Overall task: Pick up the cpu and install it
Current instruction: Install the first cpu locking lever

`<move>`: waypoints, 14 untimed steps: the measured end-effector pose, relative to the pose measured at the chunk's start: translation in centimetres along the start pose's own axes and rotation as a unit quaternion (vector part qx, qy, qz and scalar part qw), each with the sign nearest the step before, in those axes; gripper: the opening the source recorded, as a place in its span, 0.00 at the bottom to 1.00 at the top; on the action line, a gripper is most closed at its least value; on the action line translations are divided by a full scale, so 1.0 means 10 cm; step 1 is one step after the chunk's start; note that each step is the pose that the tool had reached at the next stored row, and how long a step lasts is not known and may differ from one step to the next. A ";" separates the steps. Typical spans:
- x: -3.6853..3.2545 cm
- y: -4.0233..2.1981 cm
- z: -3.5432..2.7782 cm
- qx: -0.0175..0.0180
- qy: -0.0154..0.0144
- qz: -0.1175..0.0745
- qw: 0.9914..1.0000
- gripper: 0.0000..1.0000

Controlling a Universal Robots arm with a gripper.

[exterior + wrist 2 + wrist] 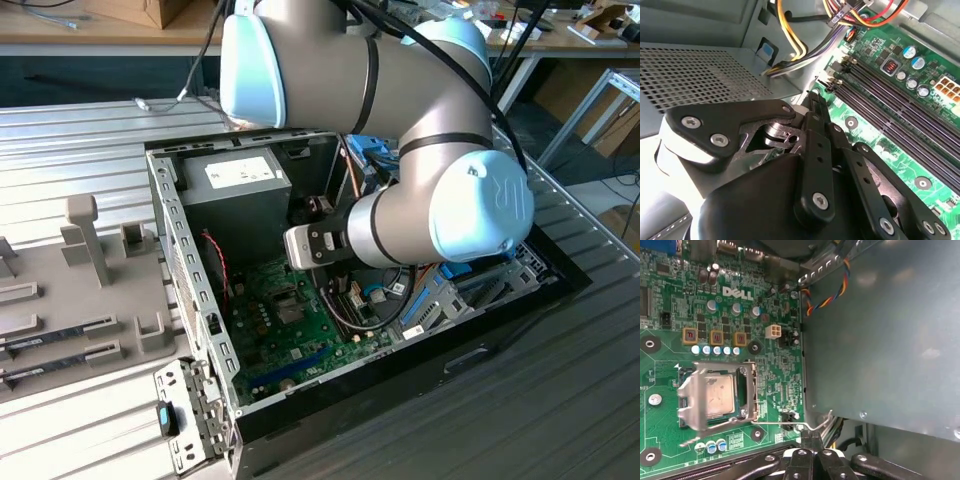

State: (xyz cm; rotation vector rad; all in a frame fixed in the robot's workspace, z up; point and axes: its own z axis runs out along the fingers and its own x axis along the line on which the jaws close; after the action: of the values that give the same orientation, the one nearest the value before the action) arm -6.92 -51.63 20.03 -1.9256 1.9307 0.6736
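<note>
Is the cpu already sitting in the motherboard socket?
Yes: in the first wrist view the cpu lies inside the socket frame on the motherboard.

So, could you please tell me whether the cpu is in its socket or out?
In: the cpu lies flat inside the socket frame on the motherboard.

The arm [400,110] bends at a large grey elbow joint with pale blue end caps and reaches downward. Its wrist [380,235] lies roughly horizontal, pointing toward the exterior view's left. The gripper [810,440] is black, with bolted linkage bars [815,165] converging toward the tip. The fingers [810,437] are pressed together, with no gap visible between them.
</note>
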 end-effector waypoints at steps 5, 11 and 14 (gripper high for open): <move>0.047 -0.012 0.072 0.000 0.000 0.000 1.000 0.11; 0.091 -0.025 0.139 0.000 0.000 0.000 1.000 0.11; 0.055 -0.025 0.079 -0.001 -0.001 0.000 1.000 0.11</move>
State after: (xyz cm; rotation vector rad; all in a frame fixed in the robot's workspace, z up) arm -6.76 -51.66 19.05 -1.9247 1.9295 0.6769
